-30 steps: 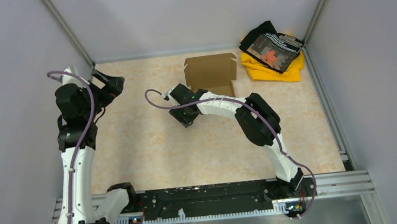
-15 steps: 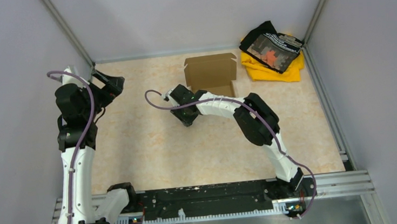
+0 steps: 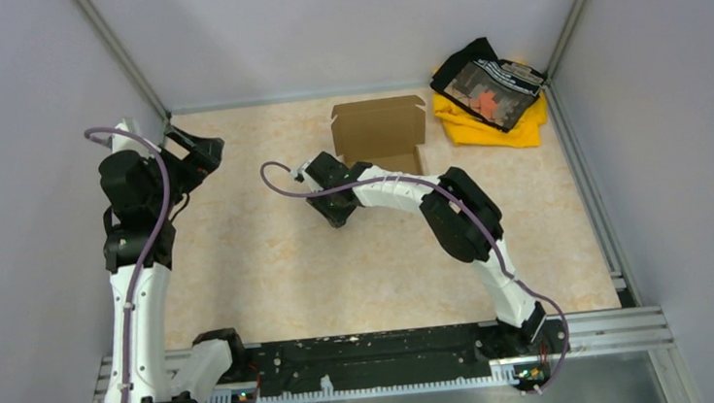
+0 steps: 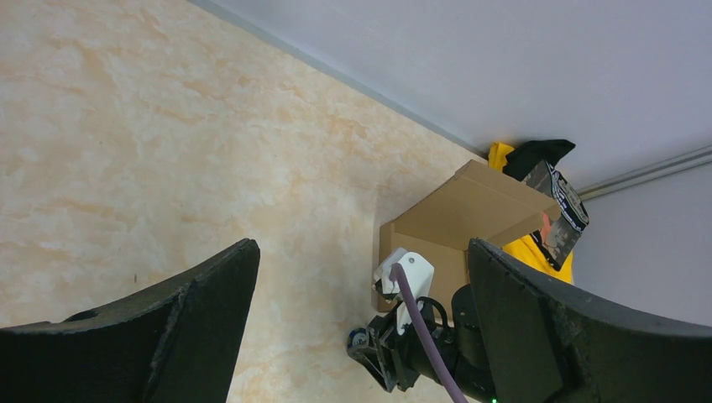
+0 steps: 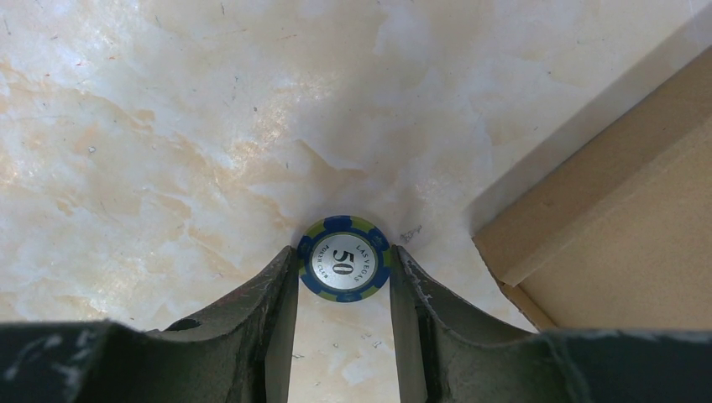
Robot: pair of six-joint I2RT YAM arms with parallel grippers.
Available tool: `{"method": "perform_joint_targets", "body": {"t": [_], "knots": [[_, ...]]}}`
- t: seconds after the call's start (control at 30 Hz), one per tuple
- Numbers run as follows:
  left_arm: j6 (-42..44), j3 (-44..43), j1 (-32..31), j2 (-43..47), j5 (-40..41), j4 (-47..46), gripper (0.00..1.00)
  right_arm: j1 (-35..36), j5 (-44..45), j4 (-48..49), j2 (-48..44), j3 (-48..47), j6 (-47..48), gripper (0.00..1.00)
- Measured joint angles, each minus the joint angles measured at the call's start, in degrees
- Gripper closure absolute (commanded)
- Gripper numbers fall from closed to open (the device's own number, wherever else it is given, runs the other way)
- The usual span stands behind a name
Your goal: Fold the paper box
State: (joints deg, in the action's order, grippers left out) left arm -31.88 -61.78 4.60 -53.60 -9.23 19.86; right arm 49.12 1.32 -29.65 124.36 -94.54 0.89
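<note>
The paper box (image 3: 378,131), plain brown cardboard, stands half-formed at the back middle of the table with its rear flap up. One corner of it shows at the right of the right wrist view (image 5: 621,227). Just left of and in front of that corner, my right gripper (image 5: 342,256) is shut on a blue and green poker chip (image 5: 344,269) marked 50. The chip lies flat at the fingertips, and both fingers touch its rim. From above, the right gripper (image 3: 332,206) sits low beside the box. My left gripper (image 4: 361,248) is wide open and holds nothing, raised at the far left (image 3: 202,149).
A yellow and black cloth pile (image 3: 490,92) lies in the back right corner beside the box. Grey walls and metal rails (image 3: 582,143) close in the table on the left, back and right. The right arm's purple cable (image 3: 278,174) loops left of the box.
Seen from above, the right gripper's head has stayed in place. The left arm and the box have not moved.
</note>
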Motion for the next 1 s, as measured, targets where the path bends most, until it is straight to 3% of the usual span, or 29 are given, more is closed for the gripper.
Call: {"method": "perform_joint_targets", "body": {"t": [0.63, 0.83, 1.0], "knots": [[-0.02, 0.00, 0.00, 0.00, -0.02, -0.24, 0.01, 0.00, 0.94, -1.42, -1.84, 0.00, 0.02, 0.67], [-0.02, 0.02, 0.00, 0.00, 0.00, -0.37, 0.01, 0.00, 1.01, -1.84, -2.23, 0.00, 0.00, 0.43], [0.00, 0.20, 0.00, 0.13, -0.02, -0.55, 0.01, 0.00, 0.61, -1.92, -2.25, 0.07, 0.15, 0.35]]}}
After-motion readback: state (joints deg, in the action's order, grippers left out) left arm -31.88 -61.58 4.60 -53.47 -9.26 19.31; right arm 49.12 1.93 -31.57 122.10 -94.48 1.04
